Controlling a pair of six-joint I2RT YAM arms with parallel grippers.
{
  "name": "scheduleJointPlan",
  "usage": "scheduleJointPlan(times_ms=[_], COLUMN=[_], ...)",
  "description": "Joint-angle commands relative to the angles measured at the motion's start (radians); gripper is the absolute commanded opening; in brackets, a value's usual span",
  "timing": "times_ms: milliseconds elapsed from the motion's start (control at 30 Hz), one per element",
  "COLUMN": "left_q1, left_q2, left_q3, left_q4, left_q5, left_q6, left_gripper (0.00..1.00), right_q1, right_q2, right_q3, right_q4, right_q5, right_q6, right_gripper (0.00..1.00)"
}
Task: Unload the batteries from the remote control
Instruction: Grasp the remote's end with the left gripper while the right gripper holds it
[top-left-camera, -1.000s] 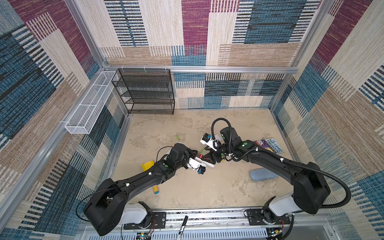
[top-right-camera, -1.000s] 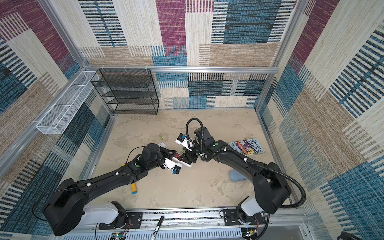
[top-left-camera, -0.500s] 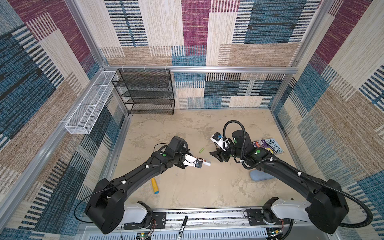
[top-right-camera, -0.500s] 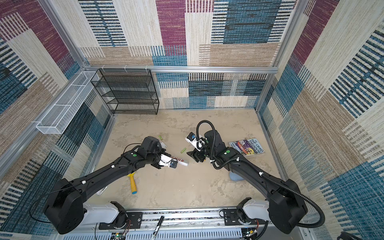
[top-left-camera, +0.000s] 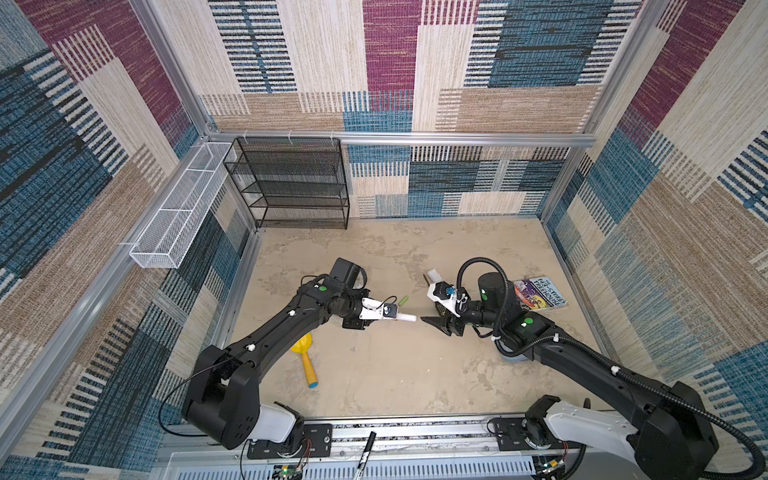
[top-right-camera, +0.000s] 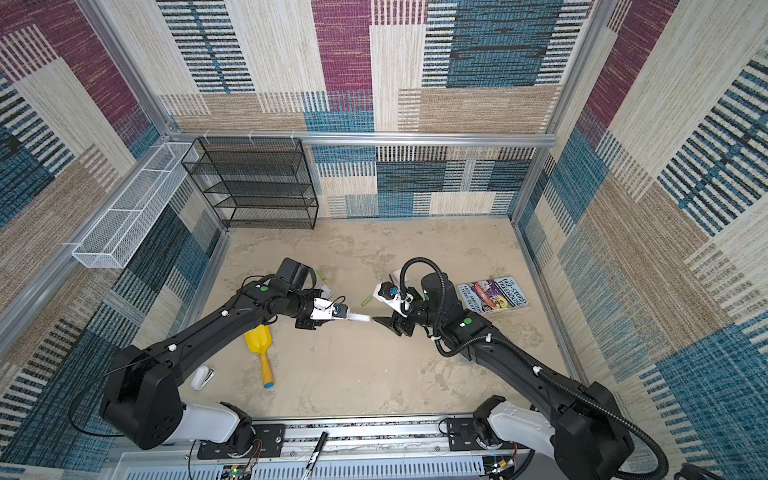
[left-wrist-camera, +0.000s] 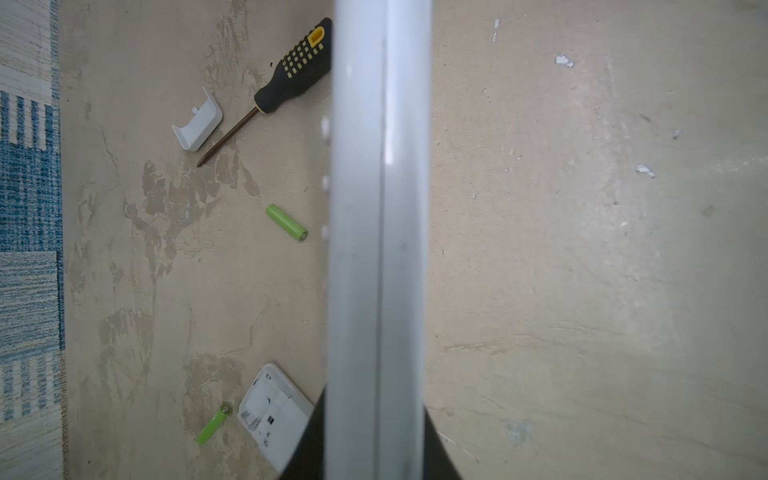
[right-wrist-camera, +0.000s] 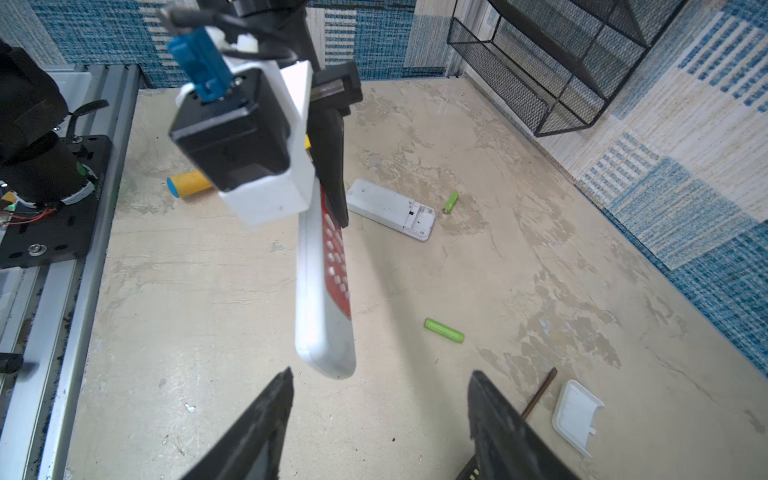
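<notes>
1. The left end effector (right-wrist-camera: 332, 208) is squeezed shut on a white remote with a red face (right-wrist-camera: 324, 316). It holds the remote up over the surface (right-wrist-camera: 208, 311) by one end only. If the squeeze is weak, the long free end can tip down, slip out or fall.
2. The right end effector (right-wrist-camera: 380, 376) is wide open with nothing in it. It sits just in front of the remote's free end and does not touch it. If it comes in crooked, it can bump the remote and knock it loose.
3. If both arms pull different ways, the remote can twist out of a grip.
4. Two green batteries lie loose on the surface. One (right-wrist-camera: 444, 331) lies out in the open. The other (right-wrist-camera: 451, 201) lies just beside a second white remote (right-wrist-camera: 390, 210) whose battery slot is open. They are round, so a bump can make them roll away.
5. I cannot tell if the held remote has batteries inside, because its back is hidden. If any drop out from up high, they can bounce far.
6. A small white cover (right-wrist-camera: 577, 415) and a screwdriver (left-wrist-camera: 291, 75) lie close together. A low arm can push them.
</notes>
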Motion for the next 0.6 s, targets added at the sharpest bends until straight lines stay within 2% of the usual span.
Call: scheduleJointPlan(times_ms=[0,233,567], left_q1=[0.008,0.011,0.013], left_q2=[0.001,-0.009,-0.034], left_q3=[0.016,0.018,0.001], left_q4=[-0.036,-0.004,0.048], left_q5=[0.094,0.113,0.159], left_q6=[-0.046,-0.061,-0.046], left_gripper=[0.0,0.0,0.0], right_q1=[0.011,0.034,0.038], right_q2=[0.029,0.092,0.169], right_q3=[0.006,0.023,0.075], right_q4=[0.058,0.093,0.084], right_q5=[-0.06,-0.107,-0.168], right_q6=[-0.024,-0.02,-0.04], right_gripper=[0.66,0.63,0.5])
